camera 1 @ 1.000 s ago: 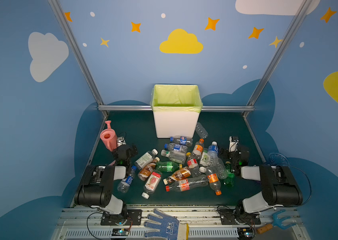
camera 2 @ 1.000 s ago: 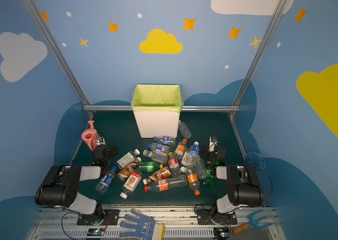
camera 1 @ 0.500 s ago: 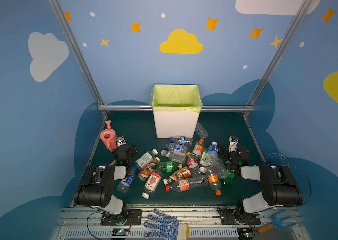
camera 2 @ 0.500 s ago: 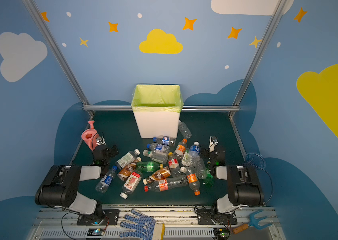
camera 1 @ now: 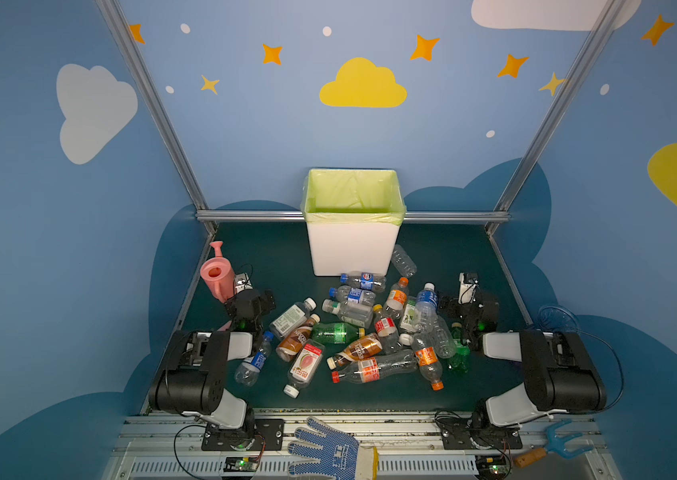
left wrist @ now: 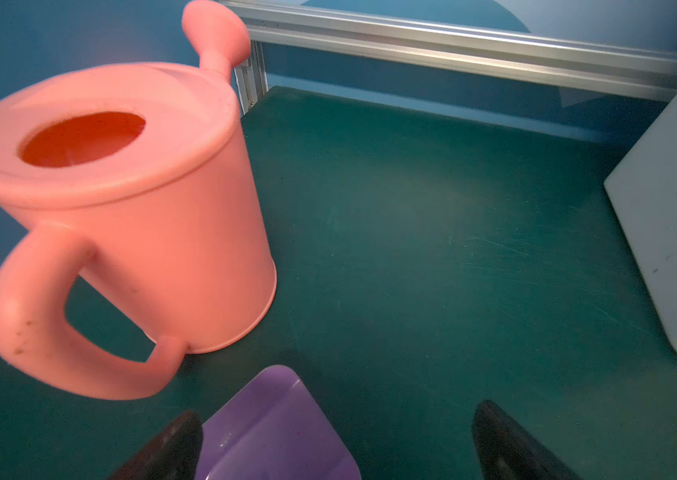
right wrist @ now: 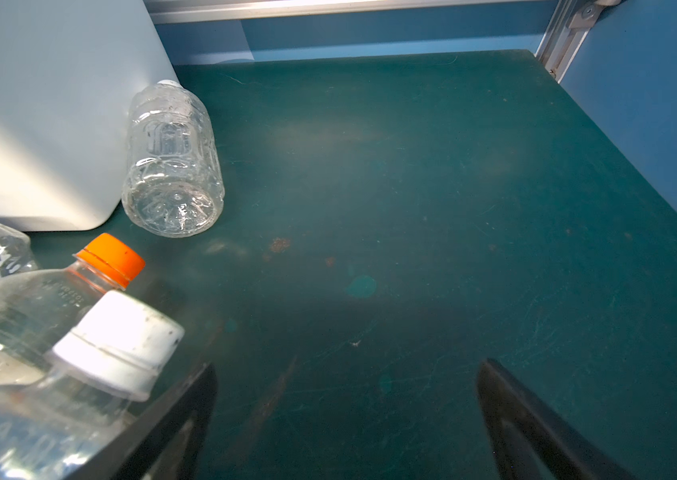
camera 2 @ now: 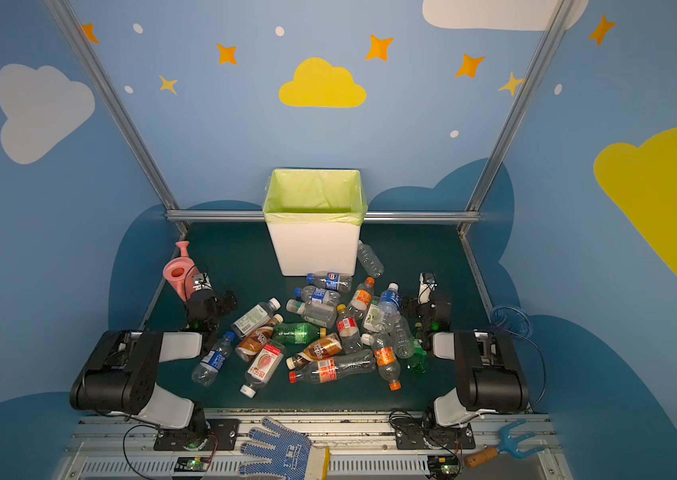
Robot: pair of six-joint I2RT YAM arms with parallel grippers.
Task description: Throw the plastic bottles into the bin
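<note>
Your left gripper point(left wrist: 338, 436) and right gripper point(right wrist: 345, 399) both gape wide, holding nothing. The bottles point(camera 1: 336, 332) lie heaped on the surface point(camera 1: 270, 257) between them; the bin point(camera 1: 351, 249) stands just beyond the pile.

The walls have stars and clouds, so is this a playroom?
Probably a robot practice booth, decorated for fun: two black-and-white robot arms stand bolted at a dark green table, and aluminium bars frame the blue painted walls.
</note>
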